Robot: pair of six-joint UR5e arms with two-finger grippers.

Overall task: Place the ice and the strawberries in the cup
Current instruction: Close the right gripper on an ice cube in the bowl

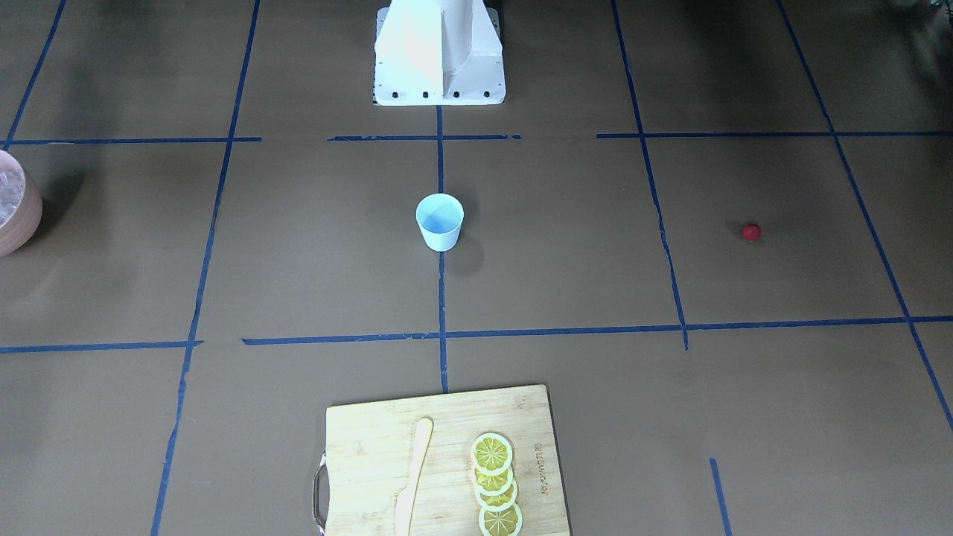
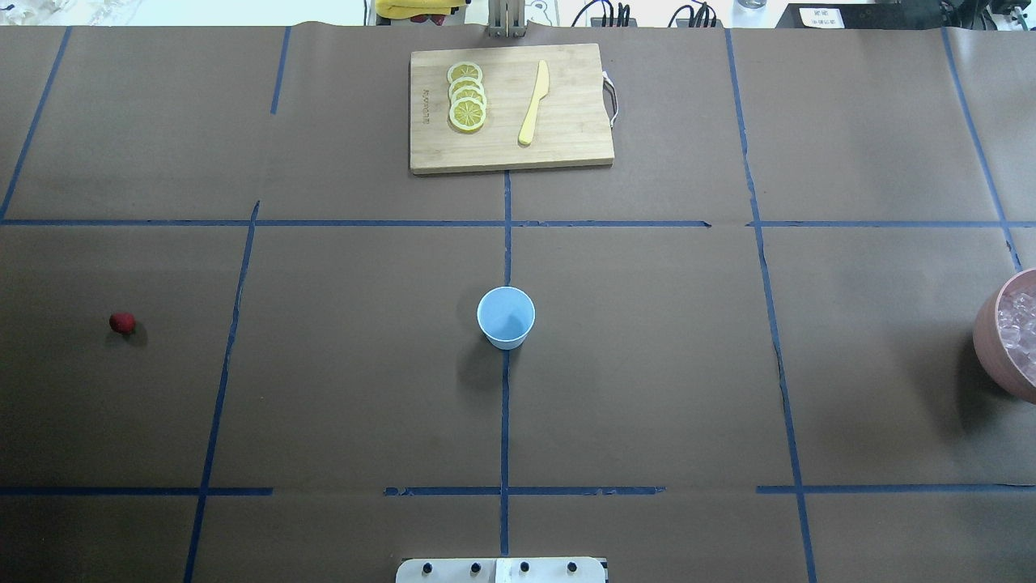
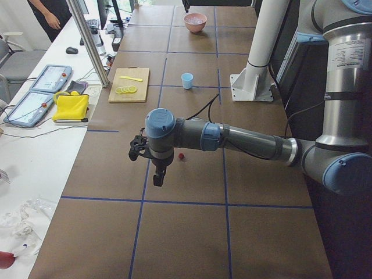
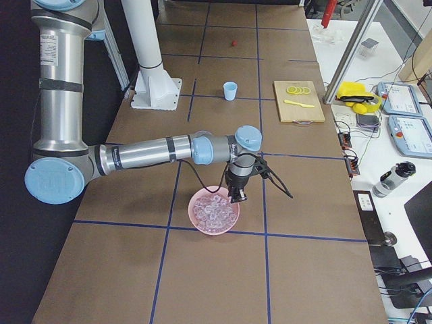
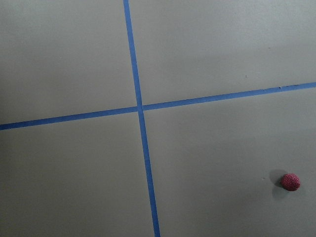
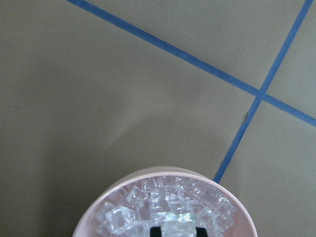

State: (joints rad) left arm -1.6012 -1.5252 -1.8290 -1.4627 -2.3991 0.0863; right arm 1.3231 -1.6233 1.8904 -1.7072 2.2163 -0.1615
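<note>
I see the cup (image 2: 505,317) alone mid-bench, well apart from everything; strawberry (image 2: 122,323) far left, near my left claw (image 3: 158,179); ice (image 4: 210,212) fills the pink bowl (image 4: 210,231) under the right claw (image 4: 236,198); I can't tell my left claw's state, the right one is mostly closed; cutting board (image 2: 566,138) brand unreadable.

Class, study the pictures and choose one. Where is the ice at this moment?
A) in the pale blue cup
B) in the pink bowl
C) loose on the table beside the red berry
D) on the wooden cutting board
B: the ice lies heaped inside the pink bowl, while the cup looks empty in the overhead view.
</note>
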